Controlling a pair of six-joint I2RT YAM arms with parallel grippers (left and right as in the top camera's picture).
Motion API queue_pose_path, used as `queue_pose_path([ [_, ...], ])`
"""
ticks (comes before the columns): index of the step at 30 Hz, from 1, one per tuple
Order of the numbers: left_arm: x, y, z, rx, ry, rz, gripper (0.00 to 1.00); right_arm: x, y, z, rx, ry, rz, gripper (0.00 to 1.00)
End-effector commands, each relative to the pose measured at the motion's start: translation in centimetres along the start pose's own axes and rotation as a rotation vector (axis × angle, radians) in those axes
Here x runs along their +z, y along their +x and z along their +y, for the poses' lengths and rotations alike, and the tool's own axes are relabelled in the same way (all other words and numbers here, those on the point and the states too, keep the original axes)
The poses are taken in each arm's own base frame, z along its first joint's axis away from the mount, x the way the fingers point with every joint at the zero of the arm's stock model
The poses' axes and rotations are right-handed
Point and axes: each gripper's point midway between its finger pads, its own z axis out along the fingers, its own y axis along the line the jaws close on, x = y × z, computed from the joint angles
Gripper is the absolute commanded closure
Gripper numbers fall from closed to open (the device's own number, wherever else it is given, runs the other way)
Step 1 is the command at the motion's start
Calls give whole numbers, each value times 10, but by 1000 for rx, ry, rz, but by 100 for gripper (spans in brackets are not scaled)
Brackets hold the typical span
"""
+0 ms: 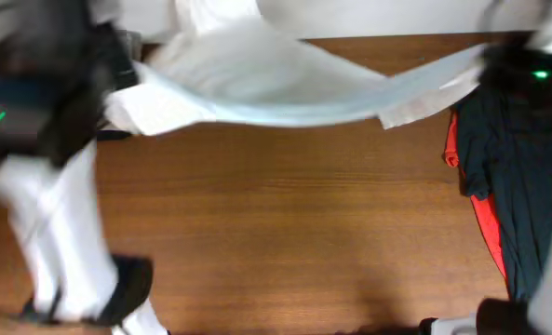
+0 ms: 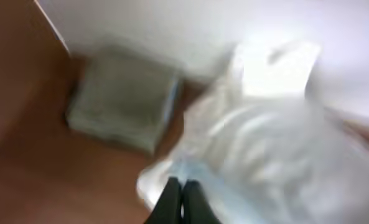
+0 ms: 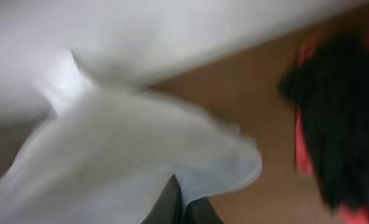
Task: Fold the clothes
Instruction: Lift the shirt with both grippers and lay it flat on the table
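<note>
Nearest the lenses, each gripper's fingers were pressed together on an edge of the shirt. The left gripper [image 2: 182, 186] pinched the shirt's left end and the right gripper [image 3: 183, 198] its right end. This was apparently so that the shirt [image 1: 276, 84] hung stretched between them, seemingly lifted off the table [image 1: 285, 233], ready to be laid flat for folding. The shirt looked white to pale blue and sagged in a shallow curve, with short sleeve-like flaps at both ends; blur hid finer detail. Right of the shirt lay a dark pile [image 1: 513, 177] over a red cloth [image 1: 485, 223], probably waiting their turn. Beyond the shirt's left end sat a grey stack [image 2: 122, 102], possibly clothes already folded.
</note>
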Motion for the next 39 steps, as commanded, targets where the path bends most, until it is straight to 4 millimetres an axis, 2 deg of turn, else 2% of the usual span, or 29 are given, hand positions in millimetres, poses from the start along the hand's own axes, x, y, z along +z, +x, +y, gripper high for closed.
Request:
queue_pose_path([
  [1, 122, 103, -37, 73, -49, 476, 99, 85, 74, -3, -26, 16, 265, 96],
  [2, 141, 141, -31, 84, -114, 604, 99, 113, 114, -7, -33, 28, 368, 96],
  [3, 143, 157, -26, 93, -141, 658, 99, 119, 132, -11, -32, 41, 422, 96],
  [4, 140, 164, -23, 100, -149, 679, 99, 118, 145, -14, -27, 54, 467, 96],
  [6, 122, 175, -15, 104, -139, 707, 99, 108, 152, -20, -24, 82, 495, 96],
  [8, 98, 183, 1, 117, -162, 708, 99, 93, 151, -30, -6, 158, 468, 96],
  [9, 81, 193, 12, 98, -174, 715, 99, 83, 152, -40, 13, 221, 462, 96],
  [10, 73, 201, 18, 90, -182, 723, 99, 79, 153, -44, 17, 246, 460, 96],
  [12, 56, 236, 38, 90, -230, 789, 99, 65, 158, -70, 73, 405, 419, 96],
  [15, 42, 266, 56, 39, -275, 802, 99, 52, 185, -92, 107, 484, 409, 96],
  [17, 21, 284, 68, 37, -281, 836, 99, 47, 213, -103, 116, 505, 450, 96],
  [19, 8, 293, 72, 14, -251, 829, 99, 43, 234, -111, 167, 531, 464, 96],
  [22, -8, 305, 76, -31, -217, 815, 99, 42, 246, -116, 166, 537, 476, 96],
  [24, -7, 316, 80, -26, -228, 831, 99, 42, 246, -116, 166, 537, 475, 96],
  [26, 14, 319, 71, -43, -200, 792, 99, 43, 244, -115, 167, 532, 466, 96],
  [28, 41, 314, 59, -70, -157, 712, 99, 43, 246, -116, 166, 536, 474, 96],
  [30, 59, 301, 47, -98, -112, 630, 99, 53, 244, -117, 167, 523, 448, 96],
  [31, 71, 285, 40, -117, -89, 550, 99, 64, 244, -118, 184, 514, 418, 96],
  [35, 86, 256, 30, -152, -52, 413, 99, 93, 255, -124, 204, 500, 406, 96],
  [37, 94, 242, 34, -155, -87, 342, 99, 105, 246, -122, 204, 482, 369, 96],
  [39, 107, 236, 27, -163, -77, 319, 99, 114, 235, -120, 203, 461, 322, 96],
])
